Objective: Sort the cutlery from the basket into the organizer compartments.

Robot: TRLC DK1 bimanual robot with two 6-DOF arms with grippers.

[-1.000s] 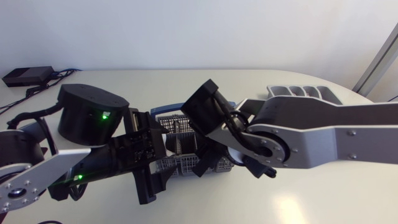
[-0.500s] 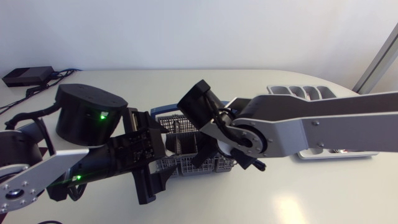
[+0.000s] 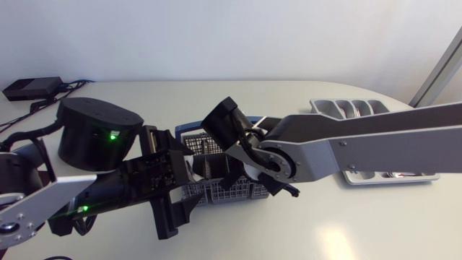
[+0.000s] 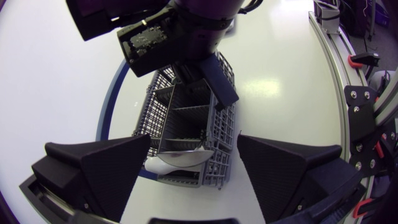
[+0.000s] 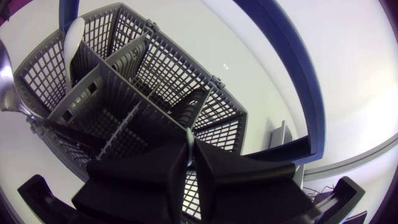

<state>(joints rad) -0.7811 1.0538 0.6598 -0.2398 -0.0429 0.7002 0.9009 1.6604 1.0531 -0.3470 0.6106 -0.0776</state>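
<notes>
I'm in the pick step. My right gripper (image 5: 188, 148) is just above the basket (image 5: 149, 62), with its fingertips over the rim. Its fingers are drawn together to a narrow slit with a thin bright edge pinched at the tips. I read that as a grip on a piece of cutlery (image 5: 188, 134), though I can't make out whether it is a knife, fork or spoon. My left gripper (image 4: 193, 148) hangs just off one end of the basket, fingers spread wide and holding nothing. A spoon (image 4: 177, 160) lies in the basket's end cell nearest that gripper. The organizer (image 3: 328, 107) sits well away from the basket, on the side my right arm comes in from, and that arm covers much of it. Next I'd want a straight lift clear of the dividers before swinging across to the organizer, so the piece doesn't snag. From overhead both arms hide most of the basket, so I can't count what is left in it.
</notes>
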